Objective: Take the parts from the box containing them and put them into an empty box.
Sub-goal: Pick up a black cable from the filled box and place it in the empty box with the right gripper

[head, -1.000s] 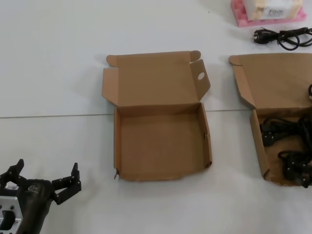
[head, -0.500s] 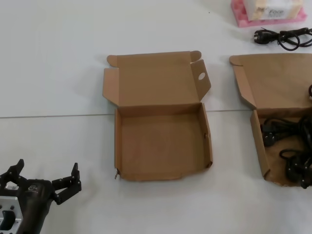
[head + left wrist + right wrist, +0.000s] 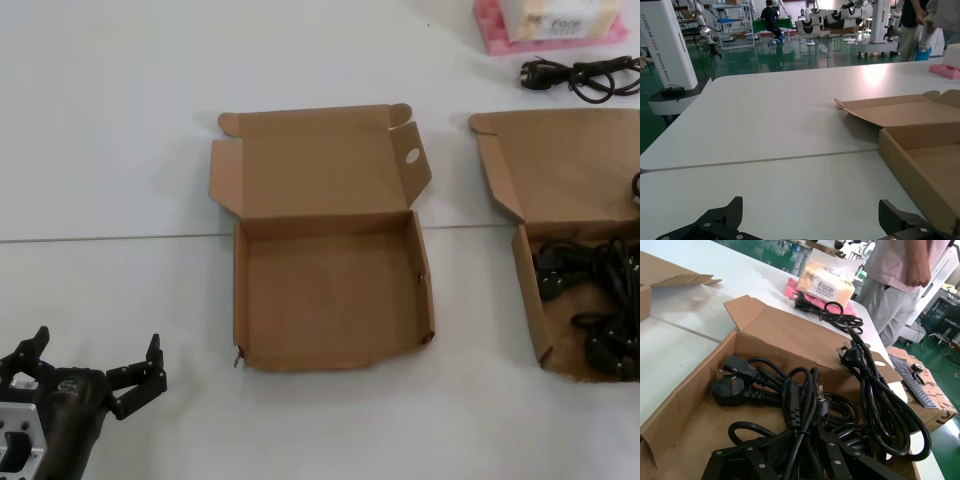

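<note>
- Resting low at the table's near left corner, the left gripper [image 3: 95, 375] stands spread wide, holding nothing.
- Right gripper [image 3: 805, 450]: down among the parts [image 3: 805, 405]; finger state cannot be told.
- Empty box [image 3: 330, 290]: centre, leftward of the source box [image 3: 527, 290]; right arm nearer the cords.

There are two brown cardboard boxes on the white table [image 3: 120, 130]: one empty box [image 3: 330, 300] in the middle, with a round hole in its flap, and one box [image 3: 528, 295] at the right edge that holds the black power cords [image 3: 590, 300]. The cords inside it are tangled together, so their exact number cannot be told, but at least three plugs show in the right wrist view. One more cord [image 3: 580, 76] lies alone on the far right of the table, beside one tissue package on a pink foam pad.
</note>
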Available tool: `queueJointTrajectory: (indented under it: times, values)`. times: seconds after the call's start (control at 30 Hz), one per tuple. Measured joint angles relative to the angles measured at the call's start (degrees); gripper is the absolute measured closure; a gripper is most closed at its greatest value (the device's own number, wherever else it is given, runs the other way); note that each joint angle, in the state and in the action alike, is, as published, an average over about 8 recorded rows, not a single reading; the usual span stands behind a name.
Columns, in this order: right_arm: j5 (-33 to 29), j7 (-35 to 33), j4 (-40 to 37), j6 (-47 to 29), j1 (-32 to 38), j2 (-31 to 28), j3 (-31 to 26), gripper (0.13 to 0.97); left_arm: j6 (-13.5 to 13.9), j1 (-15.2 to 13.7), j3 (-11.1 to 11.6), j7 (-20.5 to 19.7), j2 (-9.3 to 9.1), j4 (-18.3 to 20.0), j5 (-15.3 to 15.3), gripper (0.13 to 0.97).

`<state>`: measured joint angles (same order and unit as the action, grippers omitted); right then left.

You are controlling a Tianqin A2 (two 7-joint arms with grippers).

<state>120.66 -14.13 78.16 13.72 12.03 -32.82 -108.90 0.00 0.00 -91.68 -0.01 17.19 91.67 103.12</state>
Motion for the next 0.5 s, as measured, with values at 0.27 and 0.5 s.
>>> queueJointTrajectory:
  times: [0.27, 0.5]
  values:
    - [1.8, 0.0, 4.8, 2.4, -1.6, -1.6, -0.6, 0.876, 0.0, 0.0, 0.0, 0.0, 0.0, 0.0, 0.0, 0.132]
    - [3.8, 0.0, 13.3, 6.4, -4.4, -4.6, -1.6, 0.898, 0.0, 0.0, 0.0, 0.0, 0.0, 0.0, 0.0, 0.132]
